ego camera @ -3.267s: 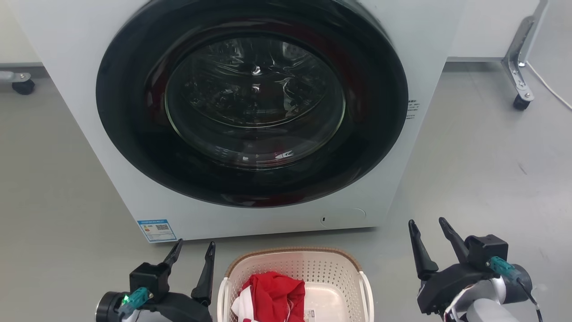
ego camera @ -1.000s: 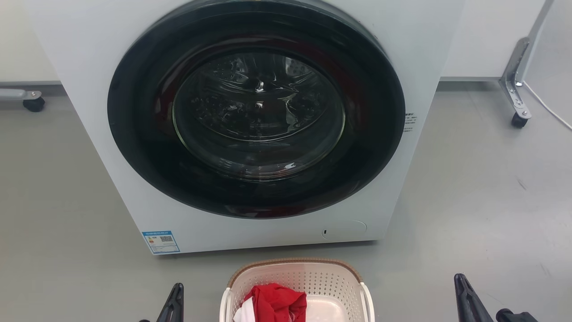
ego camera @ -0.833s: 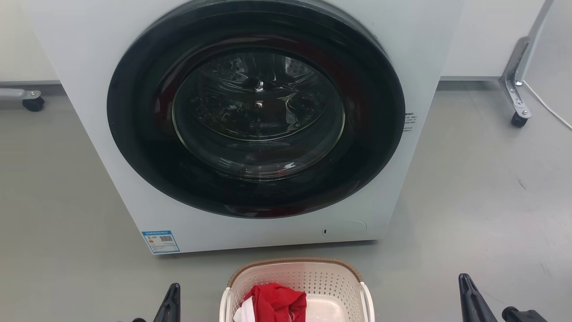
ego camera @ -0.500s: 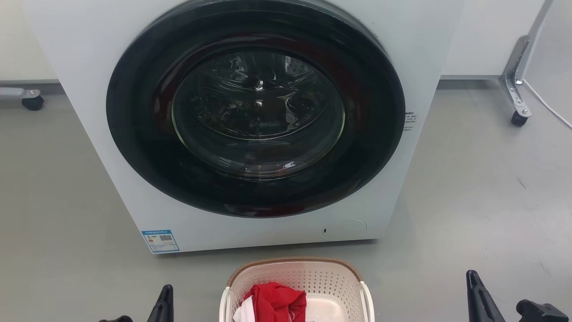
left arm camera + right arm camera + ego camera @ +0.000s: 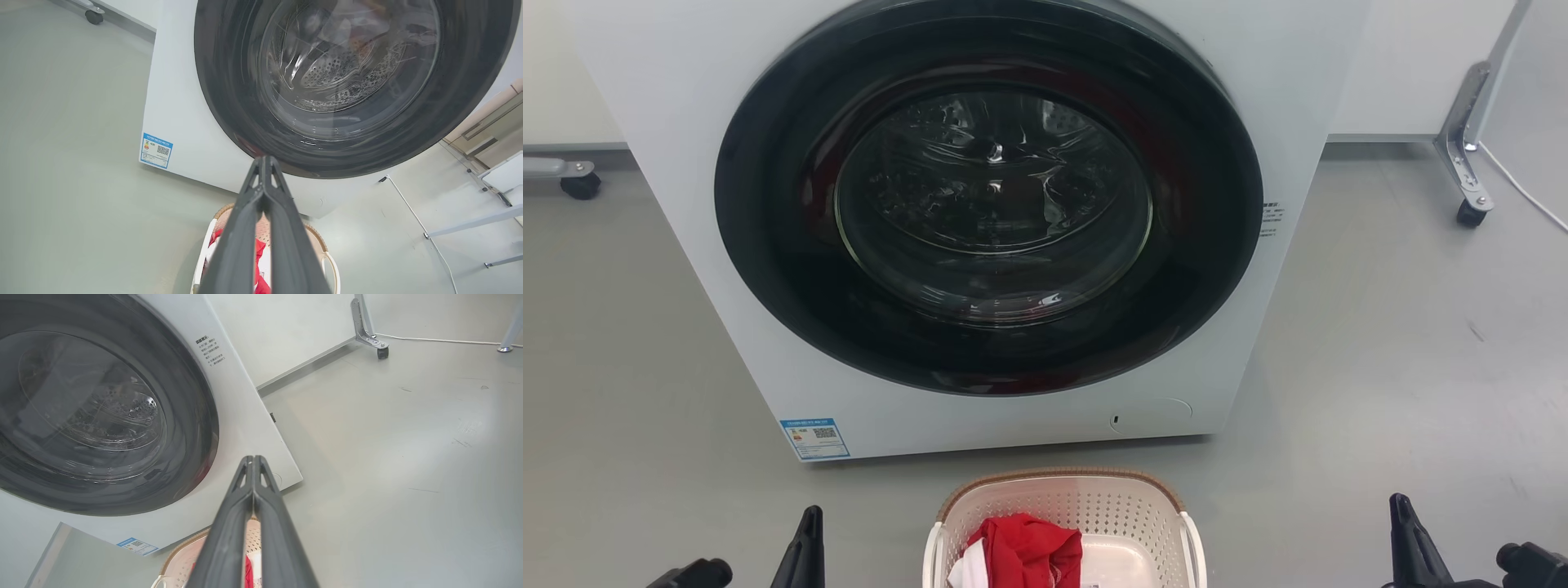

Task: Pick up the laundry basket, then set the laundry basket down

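The laundry basket (image 5: 1094, 510), cream-white with perforated sides and a brown woven-look rim, stands on the grey floor in front of the washing machine, cut off by the bottom edge of the head view. A red and white garment (image 5: 1025, 547) lies inside it. My left gripper (image 5: 805, 523) is to its left and my right gripper (image 5: 1401, 506) far to its right, both apart from it. In the left wrist view my left gripper (image 5: 263, 161) is shut and empty above the basket (image 5: 316, 241). My right gripper (image 5: 253, 459) is shut too, the basket rim (image 5: 179, 555) below it.
A white front-loading washing machine (image 5: 1323, 65) with a large dark round door stands right behind the basket. A metal frame leg on a caster (image 5: 1462, 163) and a white cable (image 5: 1519, 184) are at the back right, another caster (image 5: 572, 180) at the back left.
Over the last second both grippers slid outward, the left one further left and the right one further right. The basket has stayed where it was.
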Available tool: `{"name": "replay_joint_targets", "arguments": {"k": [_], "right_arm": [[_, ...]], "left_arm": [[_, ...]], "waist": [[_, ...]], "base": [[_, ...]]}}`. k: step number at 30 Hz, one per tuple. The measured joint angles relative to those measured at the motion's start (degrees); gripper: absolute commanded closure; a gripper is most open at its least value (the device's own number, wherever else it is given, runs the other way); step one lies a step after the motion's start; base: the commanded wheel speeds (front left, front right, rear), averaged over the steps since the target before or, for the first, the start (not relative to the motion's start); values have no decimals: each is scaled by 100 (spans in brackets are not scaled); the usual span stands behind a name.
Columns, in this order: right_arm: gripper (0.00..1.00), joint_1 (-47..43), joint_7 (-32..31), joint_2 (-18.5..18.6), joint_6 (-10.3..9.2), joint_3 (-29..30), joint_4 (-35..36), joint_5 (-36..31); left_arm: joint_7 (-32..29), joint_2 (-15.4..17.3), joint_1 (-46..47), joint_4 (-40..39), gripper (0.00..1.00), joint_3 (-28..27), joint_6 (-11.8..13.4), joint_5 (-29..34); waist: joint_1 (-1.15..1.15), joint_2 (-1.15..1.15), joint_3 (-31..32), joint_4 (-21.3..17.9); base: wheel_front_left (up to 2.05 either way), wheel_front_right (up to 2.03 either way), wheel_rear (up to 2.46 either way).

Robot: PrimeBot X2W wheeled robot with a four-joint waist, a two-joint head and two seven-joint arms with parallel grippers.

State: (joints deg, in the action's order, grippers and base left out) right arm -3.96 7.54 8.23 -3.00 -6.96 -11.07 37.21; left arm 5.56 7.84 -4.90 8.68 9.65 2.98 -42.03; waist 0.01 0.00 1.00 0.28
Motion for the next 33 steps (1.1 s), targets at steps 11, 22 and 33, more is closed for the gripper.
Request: {"name": "replay_joint_targets", "arguments": {"k": [11,22,33], "right_arm": [[100,138,-246,-87,159,247,-83,883],[100,264,-453,-180,303,464,-190,1699],[100,457,-702,-275,472,716,-279,2636]], "left_arm": [[-207,-83,133,134,100,-233,-155,-804],[-404,-166,259,246,100,-455,-302,-1530],[-603,-255,411,403,100,-730,-470,-2370]], "waist": [[0,0,-18,-5],[0,0,-34,-9],[0,0,-54,-14]], "base": [[0,0,0],[0,0,0],[0,0,0]]}}
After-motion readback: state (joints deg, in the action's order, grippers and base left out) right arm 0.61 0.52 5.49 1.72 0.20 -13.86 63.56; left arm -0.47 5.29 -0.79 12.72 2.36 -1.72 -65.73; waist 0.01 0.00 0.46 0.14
